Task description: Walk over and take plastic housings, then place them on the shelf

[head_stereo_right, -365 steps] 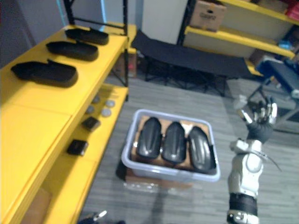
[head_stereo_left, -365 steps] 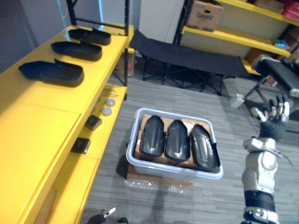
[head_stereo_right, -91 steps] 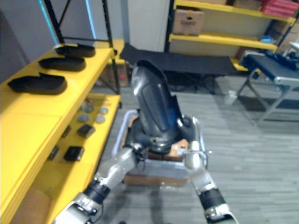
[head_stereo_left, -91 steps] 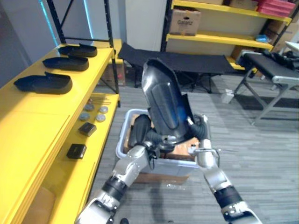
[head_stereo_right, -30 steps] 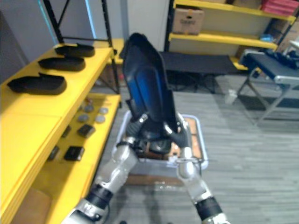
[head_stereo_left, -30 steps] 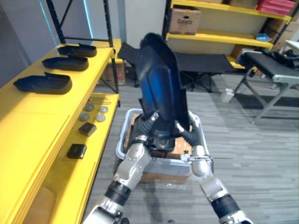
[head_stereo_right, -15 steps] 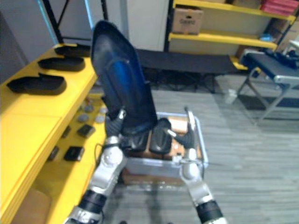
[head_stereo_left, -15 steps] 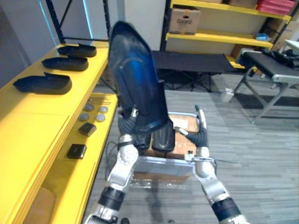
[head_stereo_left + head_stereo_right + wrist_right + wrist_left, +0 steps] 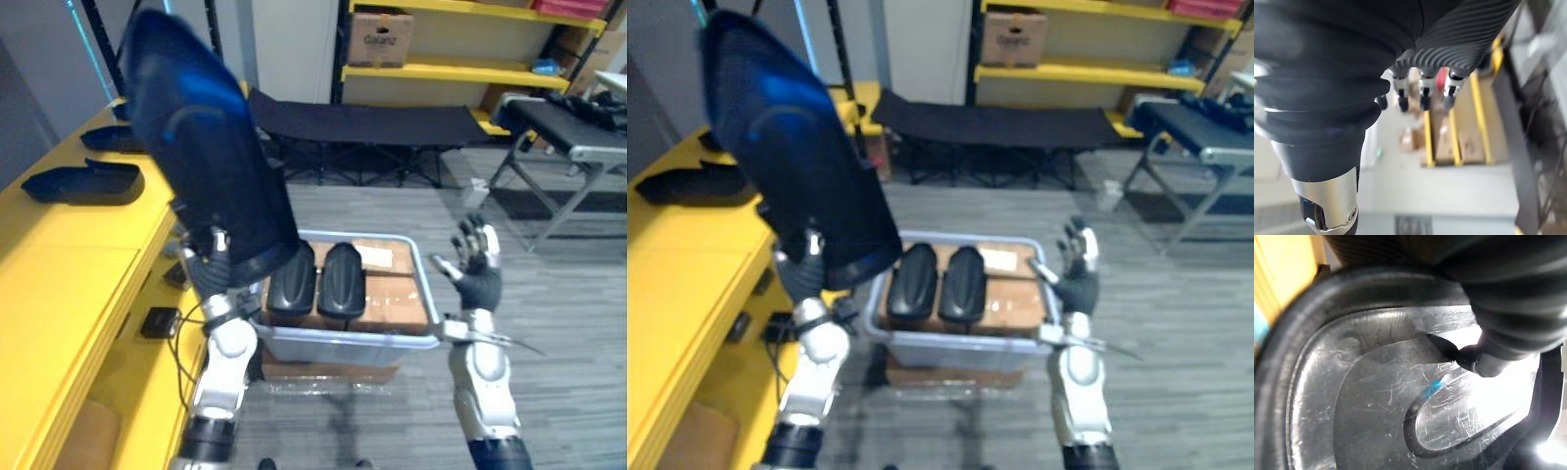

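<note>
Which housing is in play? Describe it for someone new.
Find the yellow shelf on the left, then the grey bin beside it. The held housing is raised on end over the bin's left end, gripped at its base by the left hand; the two other housings lie in the bin.

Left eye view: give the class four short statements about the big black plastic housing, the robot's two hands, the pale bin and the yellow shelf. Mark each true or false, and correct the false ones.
1. The left hand grips a large black plastic housing, held up on end. True.
2. The right hand grips the same housing. False: it is open and empty, raised apart from it beside the bin.
3. The pale plastic bin holds three housings. False: two dark housings lie side by side in it, on cardboard.
4. Black shelved housings lie on top of the yellow shelf. True.
</note>
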